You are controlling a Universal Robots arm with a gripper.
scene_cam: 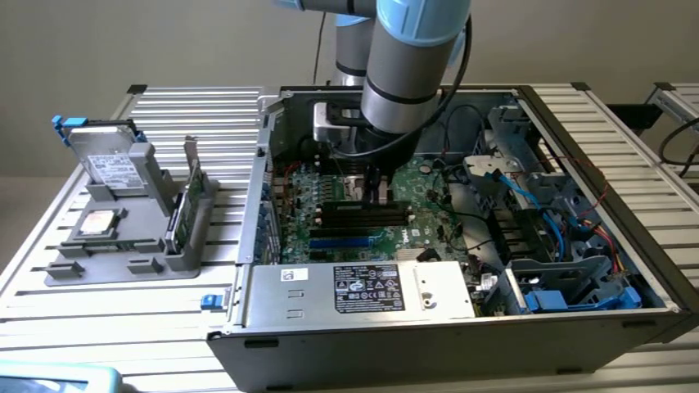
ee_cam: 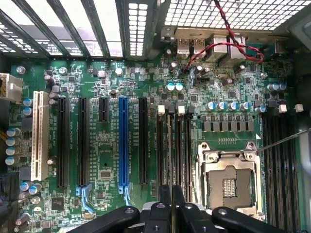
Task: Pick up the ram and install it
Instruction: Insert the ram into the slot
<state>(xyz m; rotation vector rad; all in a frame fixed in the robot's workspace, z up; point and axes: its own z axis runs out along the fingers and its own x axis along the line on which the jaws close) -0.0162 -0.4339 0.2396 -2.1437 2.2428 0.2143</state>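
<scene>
Tool (ee_cam: 171, 190): clenched, pads (ee_cam: 165, 206) drawn in to a hairline slit; hangs low inside the case (scene_cam: 437, 352), just above the board (ee_cam: 146, 82).
Ram: not plainly made out; judged most likely to be edge-on in that slit, straight under the tool, but cannot tell for sure whether anything is pinched there.
Handling: judged light, stiff and very thin; brittle under twist; smooth enough to pivot in a narrow pinch.
Hold point: best taken mid-length on the flat faces near the top edge, well away from the contact edge; best kept upright and parallel to the slot.
Slots (ee_cam: 174, 145): four long dark ones directly ahead of the pads, in line with the slit; look vacant.
Socket (ee_cam: 228, 184): just beside the slots, metal frame shut, no chip seated.
Case contents: board beneath the tool, power box (scene_cam: 361, 286) near it, blue cables (scene_cam: 546, 221) and drive bays further off.
Rack (scene_cam: 110, 270): grey, on the bench (scene_cam: 110, 327), well apart from the tool and outside the case; holds a hard drive (scene_cam: 110, 160), a square chip (scene_cam: 101, 219) and a tall card (scene_cam: 196, 190) standing on edge.
</scene>
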